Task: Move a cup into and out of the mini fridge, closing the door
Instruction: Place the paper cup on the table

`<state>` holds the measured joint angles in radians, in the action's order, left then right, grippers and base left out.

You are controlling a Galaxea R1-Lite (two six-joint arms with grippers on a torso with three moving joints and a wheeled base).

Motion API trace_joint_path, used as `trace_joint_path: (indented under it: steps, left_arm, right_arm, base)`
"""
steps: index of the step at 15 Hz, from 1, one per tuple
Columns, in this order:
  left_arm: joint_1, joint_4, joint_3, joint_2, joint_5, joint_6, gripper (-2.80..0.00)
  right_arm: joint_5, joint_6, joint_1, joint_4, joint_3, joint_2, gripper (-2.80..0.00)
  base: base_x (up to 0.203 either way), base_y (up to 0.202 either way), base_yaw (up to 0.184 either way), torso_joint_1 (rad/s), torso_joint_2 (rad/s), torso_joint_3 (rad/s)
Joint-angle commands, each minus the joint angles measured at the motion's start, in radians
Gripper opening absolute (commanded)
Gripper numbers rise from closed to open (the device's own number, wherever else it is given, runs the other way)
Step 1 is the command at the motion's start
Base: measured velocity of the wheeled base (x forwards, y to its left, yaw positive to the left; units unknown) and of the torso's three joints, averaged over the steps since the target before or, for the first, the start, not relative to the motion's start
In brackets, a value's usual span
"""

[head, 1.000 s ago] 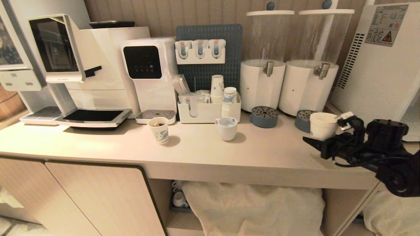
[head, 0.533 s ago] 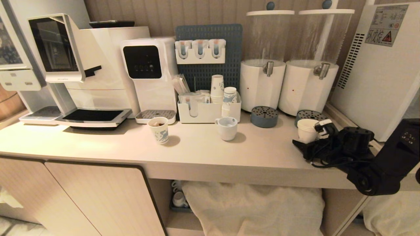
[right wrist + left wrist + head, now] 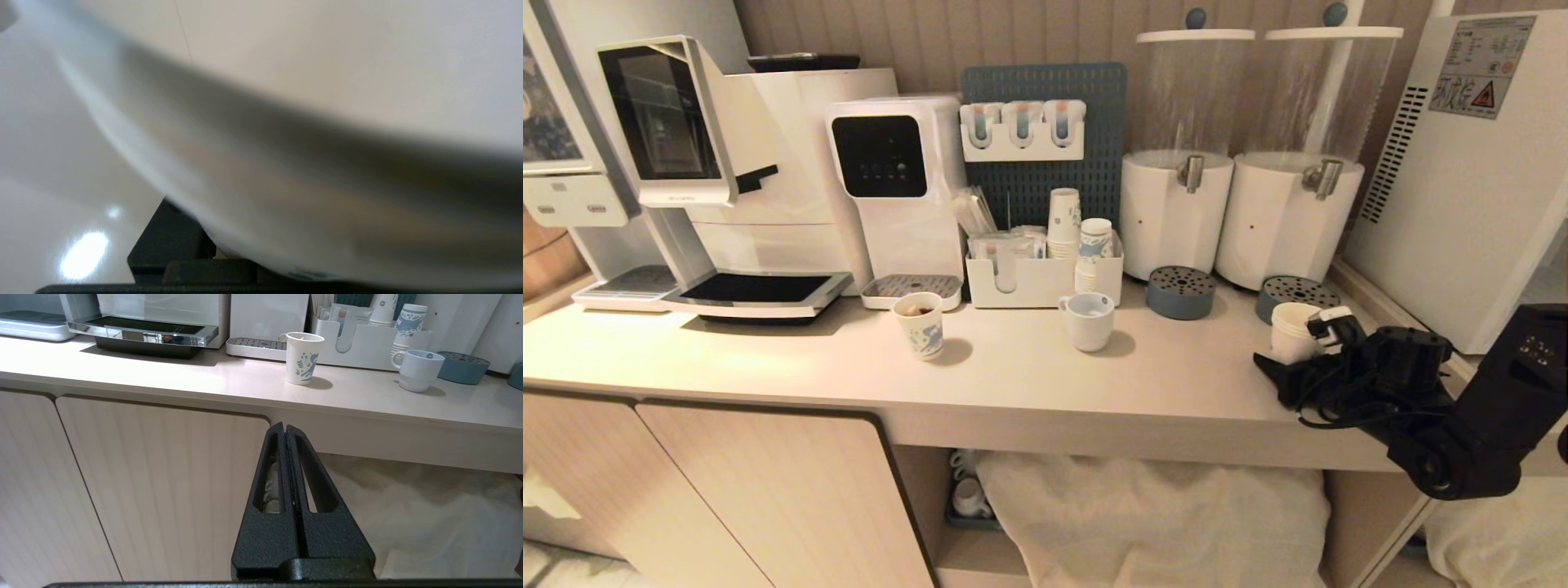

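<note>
left gripper (image 3: 286, 428) parked low in front of the cabinet door (image 3: 163, 490), below the counter (image 3: 1013, 384) edge, fingers pressed together, empty. right gripper (image 3: 1286, 359) at the counter's right end, jaws clamped around the cup (image 3: 1290, 331), upright, base at the counter surface; the cup wall fills the right wrist view. just behind it a blue drip tray (image 3: 1294, 292). mini fridge (image 3: 1462, 163) stands at far right.

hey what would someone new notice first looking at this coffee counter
Probably the black right hand at the counter's right end, closed around a white paper cup beside the mini fridge. Next, the two tall drink dispensers at the back, and the coffee machine far left.
</note>
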<state>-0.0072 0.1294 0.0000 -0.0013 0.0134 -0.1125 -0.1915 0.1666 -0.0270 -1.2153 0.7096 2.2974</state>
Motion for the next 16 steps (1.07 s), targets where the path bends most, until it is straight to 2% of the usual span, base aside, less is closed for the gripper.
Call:
trace_joint_path:
  steps: [1,5,6,9,12,14,16]
  left_arm:
    - [0.000,0.001,0.040,-0.003,-0.001,-0.001,-2.80]
    - [0.000,0.003,0.040,-0.003,-0.001,-0.001,-2.80]
    - [0.000,0.003,0.040,-0.003,0.000,-0.001,-2.80]
    - [0.000,0.003,0.040,-0.003,-0.001,-0.001,-2.80]
    - [0.000,0.003,0.040,-0.003,-0.001,-0.002,-2.80]
    - [0.000,0.003,0.040,-0.003,0.000,-0.001,-2.80]
    - [0.000,0.003,0.040,-0.003,-0.001,-0.003,-2.80]
  right_arm:
    - [0.003,-0.006,-0.015,0.010,-0.011,-0.009,-2.80]
    - [0.002,-0.018,-0.041,0.001,-0.043,0.002,-2.80]
    - [0.001,-0.018,-0.042,-0.001,-0.045,0.002,0.00]
    - [-0.001,-0.022,-0.042,0.001,-0.060,-0.017,0.00]
    - [-0.016,-0.072,-0.041,0.011,-0.096,-0.102,0.00]
    - [-0.073,-0.124,-0.041,0.057,-0.132,-0.242,0.00]
    - [-0.116,-0.152,-0.041,0.159,-0.155,-0.393,0.00]
  base:
    - [0.000,0.000,0.000,0.000,0.00,0.000]
    - [0.000,0.000,0.000,0.000,0.00,0.000]
    - [0.000,0.000,0.000,0.000,0.00,0.000]
    - [0.000,0.000,0.000,0.000,0.00,0.000]
    - [0.000,0.000,0.000,0.000,0.00,0.000]
    - [0.000,0.000,0.000,0.000,0.00,0.000]
    - [0.000,0.000,0.000,0.000,0.00,0.000]
